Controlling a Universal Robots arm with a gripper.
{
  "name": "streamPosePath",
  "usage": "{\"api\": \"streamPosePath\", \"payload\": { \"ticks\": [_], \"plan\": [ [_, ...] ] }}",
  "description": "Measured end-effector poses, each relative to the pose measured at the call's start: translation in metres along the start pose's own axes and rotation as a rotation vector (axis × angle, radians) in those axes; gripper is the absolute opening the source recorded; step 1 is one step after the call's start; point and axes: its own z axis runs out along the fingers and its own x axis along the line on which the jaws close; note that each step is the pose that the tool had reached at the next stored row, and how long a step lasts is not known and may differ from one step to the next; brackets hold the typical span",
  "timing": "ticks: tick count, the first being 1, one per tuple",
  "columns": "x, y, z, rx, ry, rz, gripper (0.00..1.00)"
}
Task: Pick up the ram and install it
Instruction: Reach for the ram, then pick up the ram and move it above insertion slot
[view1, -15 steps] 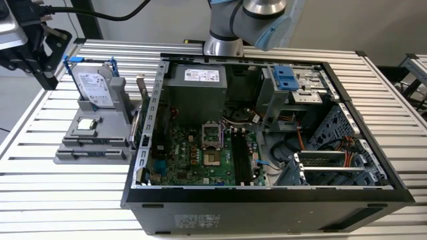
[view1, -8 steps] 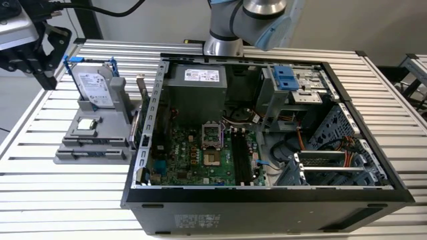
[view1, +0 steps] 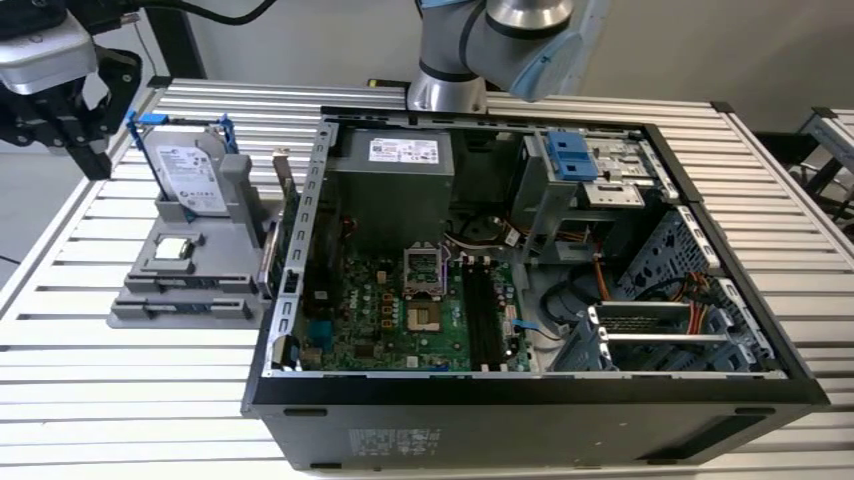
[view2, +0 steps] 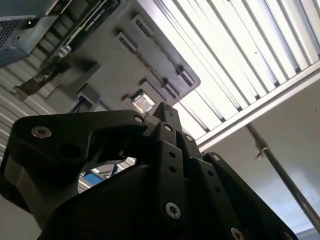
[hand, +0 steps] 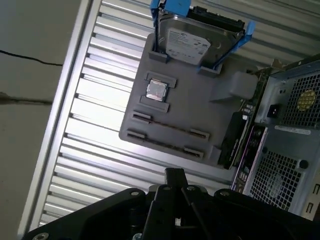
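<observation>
My black gripper (view1: 88, 165) hangs at the exterior view's far left, above the table's edge and to the left of the grey parts holder (view1: 200, 235). It touches nothing that I can see. In both wrist views the gripper (hand: 175, 176) (view2: 165, 112) points toward the holder (hand: 195, 107) from a distance. The ram is hidden or too thin to pick out. The holder's two long slots (hand: 167, 127) show thin dark lines. The motherboard's memory slots (view1: 487, 315) are dark strips inside the open computer case (view1: 534, 385).
On the holder stand a silver hard drive (view1: 187, 175) with blue brackets and a small square processor chip (view1: 171, 250). A dark expansion card (hand: 231, 140) stands on edge between holder and case. The slatted metal table (view1: 134, 380) runs under everything. The arm's base (view1: 447, 90) rises behind the case.
</observation>
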Motion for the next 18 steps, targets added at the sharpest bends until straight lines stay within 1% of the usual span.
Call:
{"api": "streamPosePath", "payload": {
  "ticks": [9,18],
  "plan": [
    [0.0,0.0,0.0,-0.0023,0.0063,-0.13,0.0],
    [0.0,0.0,0.0,-0.0048,0.0131,-0.268,0.0]
  ]
}}
